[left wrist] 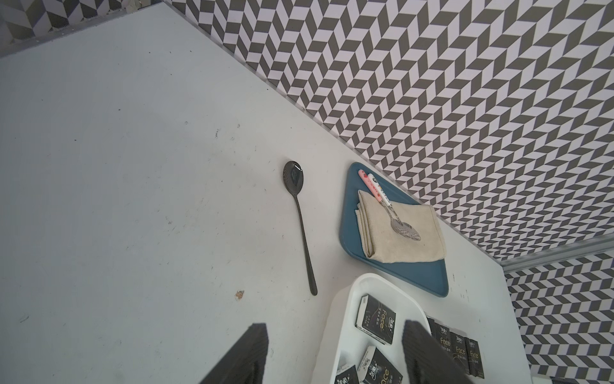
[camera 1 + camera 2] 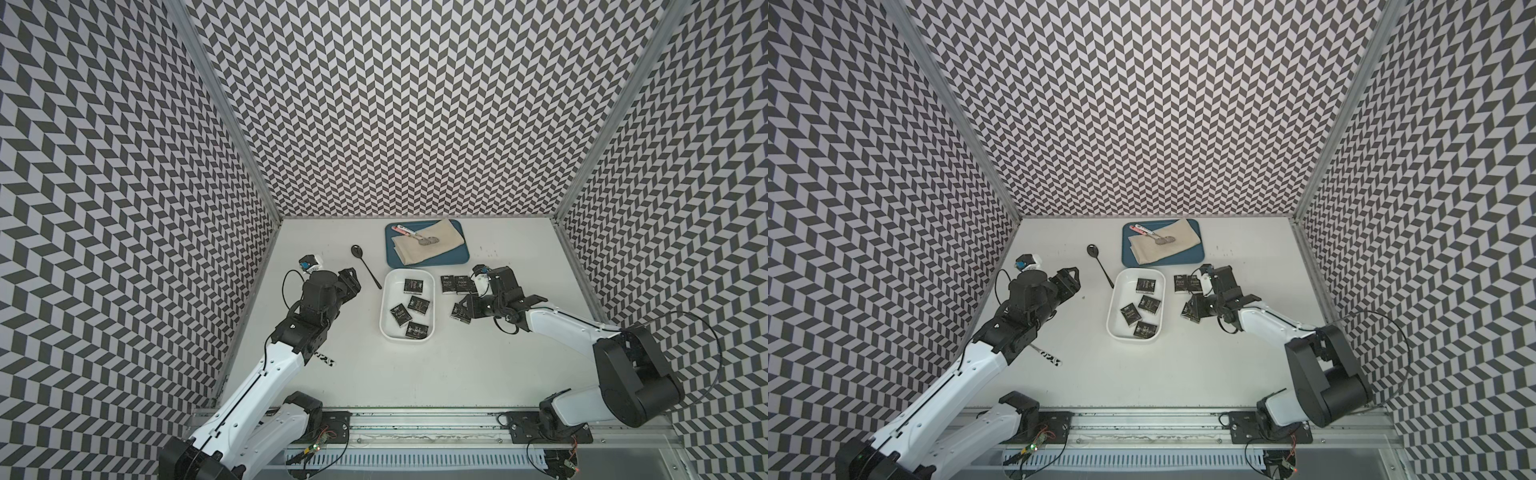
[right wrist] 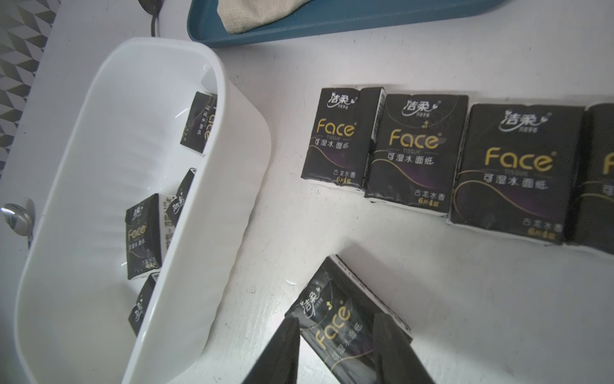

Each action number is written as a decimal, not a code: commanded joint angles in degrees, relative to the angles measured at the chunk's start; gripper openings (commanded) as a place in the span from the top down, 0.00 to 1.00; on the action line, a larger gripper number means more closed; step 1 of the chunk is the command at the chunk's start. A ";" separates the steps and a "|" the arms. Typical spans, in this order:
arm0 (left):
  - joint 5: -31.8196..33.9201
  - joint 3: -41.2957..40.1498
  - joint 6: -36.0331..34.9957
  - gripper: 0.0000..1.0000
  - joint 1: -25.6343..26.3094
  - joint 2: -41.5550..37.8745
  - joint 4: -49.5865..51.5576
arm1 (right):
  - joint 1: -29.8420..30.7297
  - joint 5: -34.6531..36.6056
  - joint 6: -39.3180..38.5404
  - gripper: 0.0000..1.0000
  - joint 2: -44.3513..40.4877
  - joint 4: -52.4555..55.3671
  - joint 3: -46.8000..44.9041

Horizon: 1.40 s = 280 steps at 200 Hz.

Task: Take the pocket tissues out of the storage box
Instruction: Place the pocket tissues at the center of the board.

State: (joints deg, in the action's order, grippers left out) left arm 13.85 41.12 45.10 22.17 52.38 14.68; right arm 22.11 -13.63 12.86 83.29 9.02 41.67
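wrist-view detail: right end effector [image 3: 335, 321] astride tissue packet [image 3: 332, 296], grip unclear; left end effector [image 1: 334, 327] parted, empty

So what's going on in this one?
A two-armed robot is emptying tissue packets from the white storage box. Four packets lie in it; a row of others lies on the table beside it. The right gripper has another packet between its jaws just outside the box. The left gripper hovers open and empty on the box's other side.
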 commanded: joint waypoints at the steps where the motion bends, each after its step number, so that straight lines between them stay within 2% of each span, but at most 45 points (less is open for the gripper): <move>1: -0.13 2.21 0.16 0.31 0.41 -0.62 0.33 | -0.85 1.35 0.60 0.56 1.42 -1.55 1.71; 58: 0.97 2.21 -0.28 0.31 0.41 -1.58 1.07 | -2.16 -1.03 1.29 0.57 6.71 -6.11 0.77; 83: 0.80 2.09 -0.04 0.31 0.41 -1.32 0.75 | -2.16 -1.01 0.68 0.58 5.65 -5.25 -0.33; 127: -0.04 1.51 0.58 0.31 0.46 -0.86 0.09 | -1.57 -5.39 1.26 0.58 2.82 -6.22 -4.38; 193: 0.22 1.12 0.60 0.31 0.50 -2.03 0.61 | 1.22 -5.06 2.25 0.59 0.31 -6.67 -6.51; 224: 0.04 0.78 0.78 0.31 0.50 -2.20 0.36 | 1.79 -4.51 2.17 0.69 0.25 -6.50 -6.99; 280: -0.08 0.40 0.87 0.31 0.50 -1.94 0.00 | 2.49 -5.09 2.52 0.71 3.81 -9.09 -8.88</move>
State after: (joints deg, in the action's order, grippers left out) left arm 13.85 41.39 46.06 22.48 51.07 15.07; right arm 23.73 -18.59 14.90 85.47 2.42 33.87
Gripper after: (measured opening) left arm 0.692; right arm 0.296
